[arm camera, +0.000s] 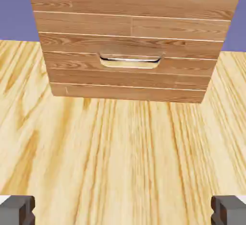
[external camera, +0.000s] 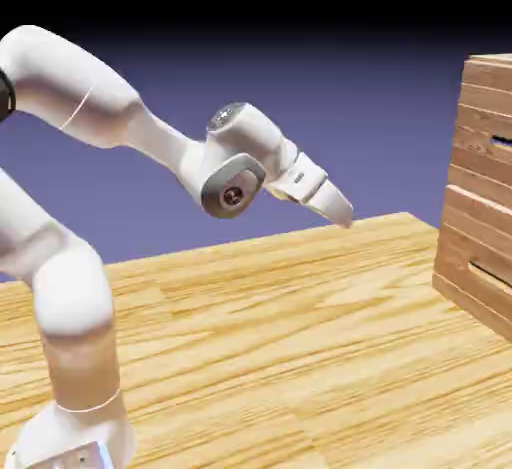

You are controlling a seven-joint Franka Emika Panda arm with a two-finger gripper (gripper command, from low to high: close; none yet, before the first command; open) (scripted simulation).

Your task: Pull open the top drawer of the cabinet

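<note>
The cabinet (external camera: 478, 219) of reddish-brown planks stands at the exterior view's right edge, partly cut off. Its top drawer (external camera: 484, 107) has a dark slot handle (external camera: 503, 141), and a lower slot (external camera: 490, 277) shows beneath it. My gripper (external camera: 340, 212) hangs above the table, well left of the cabinet, tilted down toward it and touching nothing. In the hand view the cabinet (arm camera: 129, 27) faces me some way off. The drawer front just above the tabletop shows a slot handle (arm camera: 129, 62). My fingertips (arm camera: 17, 209) stand far apart at the bottom corners, open and empty.
The light yellowish wooden tabletop (external camera: 300, 337) stretches between the arm's base and the cabinet. A plain blue-violet backdrop lies behind.
</note>
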